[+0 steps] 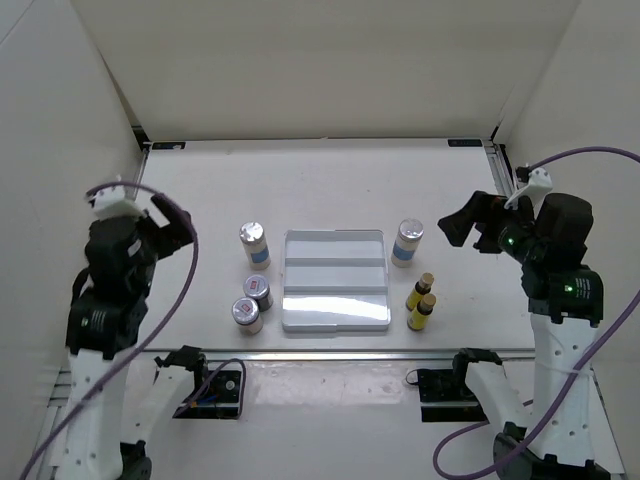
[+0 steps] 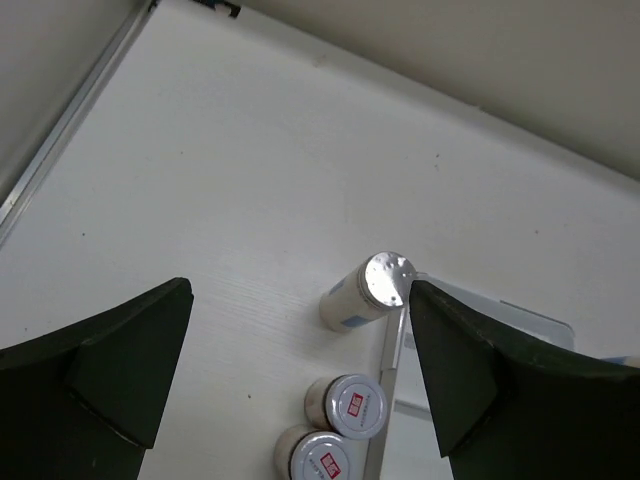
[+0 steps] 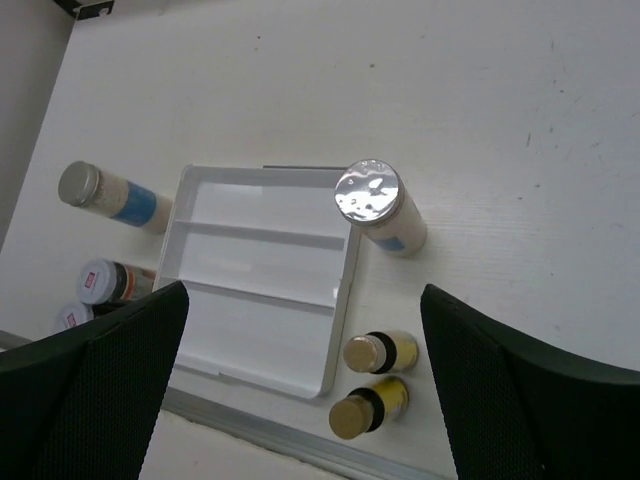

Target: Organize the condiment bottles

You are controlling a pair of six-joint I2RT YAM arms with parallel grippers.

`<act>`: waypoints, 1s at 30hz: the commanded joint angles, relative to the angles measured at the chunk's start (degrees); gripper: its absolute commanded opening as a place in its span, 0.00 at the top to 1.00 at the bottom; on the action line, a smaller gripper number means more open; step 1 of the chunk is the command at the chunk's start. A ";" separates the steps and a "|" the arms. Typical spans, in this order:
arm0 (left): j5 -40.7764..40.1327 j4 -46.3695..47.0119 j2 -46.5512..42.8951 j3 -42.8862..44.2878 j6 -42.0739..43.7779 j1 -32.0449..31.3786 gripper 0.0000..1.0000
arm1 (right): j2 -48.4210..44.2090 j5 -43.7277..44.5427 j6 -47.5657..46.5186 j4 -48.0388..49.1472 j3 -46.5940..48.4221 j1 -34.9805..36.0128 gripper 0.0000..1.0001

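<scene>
A white stepped tray [image 1: 335, 300] lies mid-table with nothing in it. Left of it stand three white shaker jars: one blue-labelled [image 1: 254, 243] and two with red-marked lids [image 1: 258, 291] [image 1: 246, 315]. Right of it stand a fourth jar [image 1: 407, 241] and two yellow tan-capped bottles [image 1: 420, 292] [image 1: 421, 312]. My left gripper [image 1: 175, 225] is open and empty, raised left of the jars. My right gripper [image 1: 460, 228] is open and empty, raised right of the fourth jar. The left wrist view shows the left jars [image 2: 368, 290] [image 2: 348, 406]. The right wrist view shows the fourth jar [image 3: 375, 200] and yellow bottles [image 3: 380, 352].
White walls enclose the table on the left, back and right. A metal rail [image 1: 330, 352] runs along the near edge just in front of the tray. The tray's left rim [image 2: 392, 350] lies close beside the left jars.
</scene>
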 commanded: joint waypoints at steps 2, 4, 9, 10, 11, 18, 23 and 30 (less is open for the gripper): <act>2.20 -4.48 -4.82 -0.58 2.21 -1.98 0.00 | 0.74 7.20 3.22 -8.70 3.13 0.77 0.00; 8.60 -5.02 -4.82 -1.89 2.23 -1.99 0.00 | -0.84 11.18 17.14 -10.03 0.25 4.45 0.00; 15.65 -5.02 -4.11 -7.61 -0.41 -1.99 0.00 | -3.99 -10.85 13.94 -1.82 -9.24 5.00 0.00; 15.66 -5.02 -3.50 -7.61 0.37 -1.99 0.00 | -4.88 -12.53 16.23 0.93 -13.87 5.00 0.00; 16.44 -6.06 -2.80 -8.31 0.38 -1.99 0.00 | -5.49 -14.55 19.03 3.48 -15.57 5.00 0.00; 17.07 -7.74 -0.60 -6.56 1.00 -1.99 0.00 | -0.75 -8.43 10.54 -7.30 -15.85 5.61 0.00; 15.13 -7.74 -0.07 -8.49 0.38 -1.99 0.00 | -4.18 3.35 10.28 -10.99 -15.85 6.14 0.00; 14.08 -7.74 -0.07 -9.02 -0.24 -1.99 0.00 | -1.38 11.34 9.83 -12.76 -14.80 9.82 0.00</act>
